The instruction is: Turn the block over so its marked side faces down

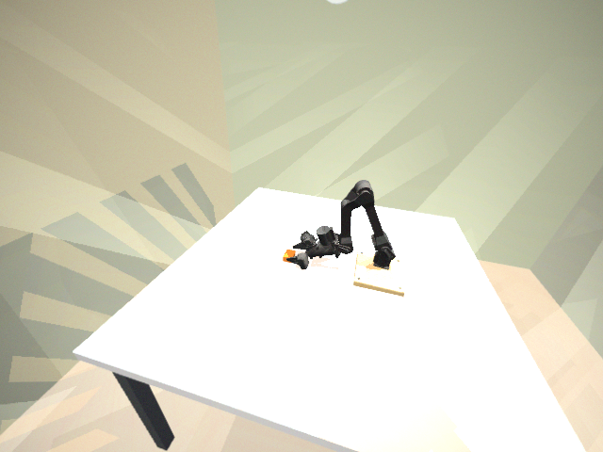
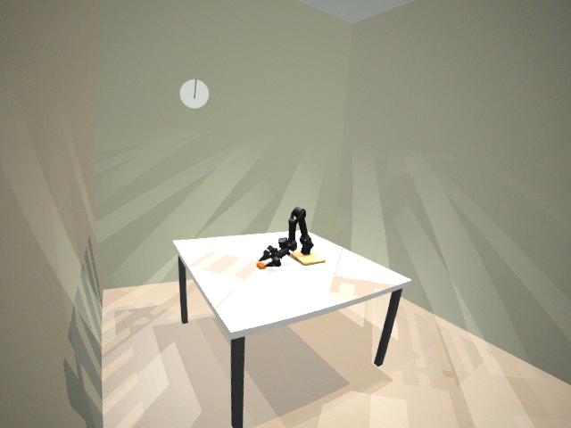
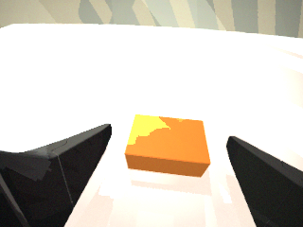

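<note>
An orange block (image 1: 288,254) (image 2: 260,266) (image 3: 168,148) lies flat on the white table (image 1: 292,340) (image 2: 285,294). Its top and one long side show in the wrist view. The top is plain orange with a yellow patch at its left, which looks like light. No clear mark shows on these two faces; the underside is hidden. My gripper (image 1: 291,253) (image 2: 262,262) (image 3: 168,134) is open and low over the table. In the wrist view its fingers stand to the left and right of the block, with a gap on each side.
The arm's base stands on a pale wooden board (image 1: 377,281) (image 2: 315,259), to the right of the block in the top and exterior views. The table's far edge (image 3: 142,26) shows beyond the block in the wrist view.
</note>
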